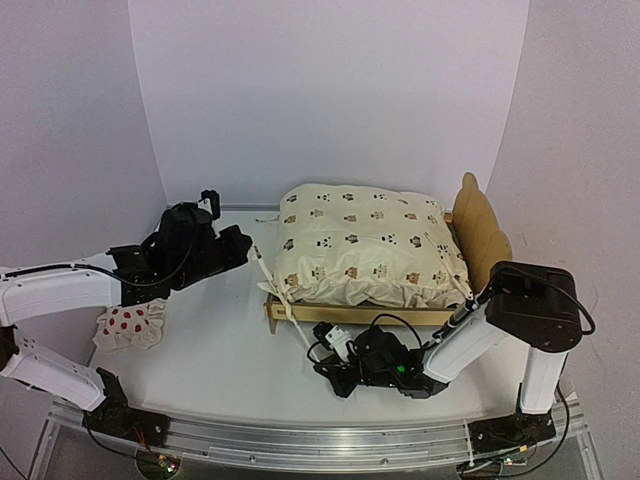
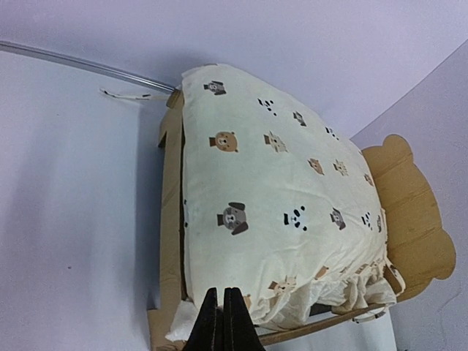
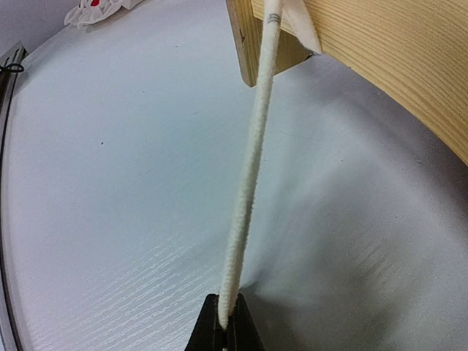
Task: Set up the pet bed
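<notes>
Pet bed (image 1: 485,238) sits toward the back right of the surface (image 1: 215,355), headboard facing the right edge and foot end toward the middle. Cream cushion with animal faces (image 1: 365,245) lies on top of it and covers the frame, bulging over the rails. Right pincer (image 1: 322,352) is low near the front edge, just in front of the bed's front rail, and pinches a white cord (image 3: 248,183) between its tips. The cord runs taut up to the bed's front foot corner. Left pincer (image 1: 243,243) hovers off the foot end, toward the left side. Its fingers (image 2: 212,322) are pressed together with nothing seen between them. White pillow with red spots (image 1: 130,325) lies near the left edge, well apart from the bed.
</notes>
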Controlling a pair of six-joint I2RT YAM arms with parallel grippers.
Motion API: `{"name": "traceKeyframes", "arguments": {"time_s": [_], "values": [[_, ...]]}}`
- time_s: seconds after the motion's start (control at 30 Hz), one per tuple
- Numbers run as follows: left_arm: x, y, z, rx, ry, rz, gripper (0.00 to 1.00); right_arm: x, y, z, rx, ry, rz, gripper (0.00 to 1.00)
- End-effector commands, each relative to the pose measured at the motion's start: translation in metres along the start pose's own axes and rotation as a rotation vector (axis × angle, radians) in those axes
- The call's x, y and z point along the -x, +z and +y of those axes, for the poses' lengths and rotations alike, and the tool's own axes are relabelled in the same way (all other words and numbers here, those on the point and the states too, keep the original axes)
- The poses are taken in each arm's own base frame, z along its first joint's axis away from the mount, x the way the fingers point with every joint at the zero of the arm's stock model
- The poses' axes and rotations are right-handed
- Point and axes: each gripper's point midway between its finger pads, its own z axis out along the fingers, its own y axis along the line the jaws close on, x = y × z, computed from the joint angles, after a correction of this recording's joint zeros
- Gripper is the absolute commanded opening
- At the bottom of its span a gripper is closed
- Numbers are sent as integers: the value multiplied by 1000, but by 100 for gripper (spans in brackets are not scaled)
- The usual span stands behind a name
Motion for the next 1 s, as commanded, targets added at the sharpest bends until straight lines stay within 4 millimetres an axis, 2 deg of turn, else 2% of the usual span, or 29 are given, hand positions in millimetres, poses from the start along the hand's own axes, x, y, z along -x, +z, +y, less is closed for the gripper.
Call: {"name": "traceKeyframes", "arguments": {"time_s": [0.0,0.23,0.37,0.43,0.47,0.5,0.57,0.63,0.67,0.77,0.97], "values": [[49,-14,18,143,49,-141,0,-12,2,-2,-11,15,44,0],[75,-33,46,261,56,-216,0,2,19,-2,-43,15,50,0],[73,-35,47,252,58,-204,0,16,26,-8,-101,-2,51,0],[63,-29,42,214,74,-151,3,20,27,-8,-109,-9,53,0],[55,-25,40,204,87,-110,9,20,27,-8,-109,-10,57,0],[46,-20,42,207,101,-67,16,19,27,-8,-108,-11,60,0],[27,-11,40,179,117,16,41,17,26,-9,-110,-11,68,0],[5,-4,40,148,119,95,54,16,23,-9,-114,-12,73,0],[-5,-1,41,138,114,129,57,16,22,-10,-117,-12,77,0],[-29,7,41,109,81,211,58,14,17,-12,-122,-15,86,0],[-50,16,44,104,-45,276,52,-1,10,-14,-125,-22,142,0]]}}
